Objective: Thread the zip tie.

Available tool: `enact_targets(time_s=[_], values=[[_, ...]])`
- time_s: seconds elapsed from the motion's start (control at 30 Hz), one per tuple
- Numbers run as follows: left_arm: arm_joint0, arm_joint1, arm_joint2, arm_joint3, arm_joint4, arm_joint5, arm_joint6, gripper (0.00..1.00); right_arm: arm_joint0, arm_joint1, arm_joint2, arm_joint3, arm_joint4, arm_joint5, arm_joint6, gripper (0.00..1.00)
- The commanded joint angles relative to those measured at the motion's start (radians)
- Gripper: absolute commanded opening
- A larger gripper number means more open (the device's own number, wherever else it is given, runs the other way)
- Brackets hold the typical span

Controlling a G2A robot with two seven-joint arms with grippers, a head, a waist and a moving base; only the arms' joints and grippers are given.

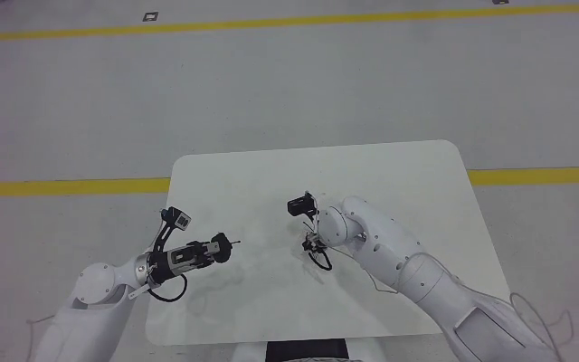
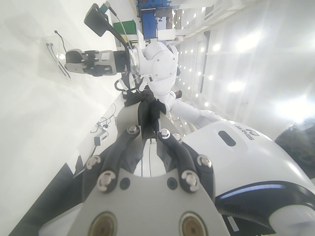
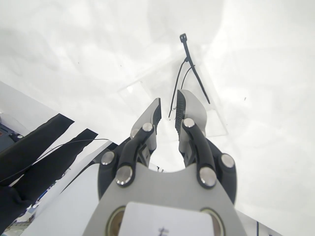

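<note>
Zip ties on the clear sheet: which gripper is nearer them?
Right. The right gripper is right at the zip ties, open beside one tail; the left gripper is off to the side, apart from them.

Right gripper (image 3: 169,100), fingers (image 3: 181,106) parted, hovers over black zip ties (image 3: 194,71) on a clear sheet (image 3: 216,124)

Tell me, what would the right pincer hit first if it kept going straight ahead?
Most likely the thin end of a black zip tie, lying on a clear sheet just ahead of the open right pincer. Depth is hard to judge here.
</note>
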Motion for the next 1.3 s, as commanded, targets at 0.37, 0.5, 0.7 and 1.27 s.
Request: enact_targets(time_s=[0.37, 0.5, 0.7, 1.27], values=[[0.0, 0.0, 0.0, 0.0, 0.0, 0.0, 0.0, 0.0, 0.01, -0.021, -0.036, 0.034, -0.047, 0.026, -0.013, 0.15], [0.0, 0.0, 0.0, 0.0, 0.0, 0.0, 0.0, 0.0, 0.01, -0.026, -0.038, 0.037, -0.063, 0.042, -0.024, 0.13], [0.0, 0.0, 0.0, 0.0, 0.0, 0.0, 0.0, 0.0, 0.007, -0.03, -0.034, 0.039, -0.083, 0.044, -0.026, 0.15], [0.0, 0.0, 0.0, 0.0, 0.0, 0.0, 0.0, 0.0, -0.008, -0.043, -0.026, 0.04, -0.137, 0.041, 0.006, 0.16]])
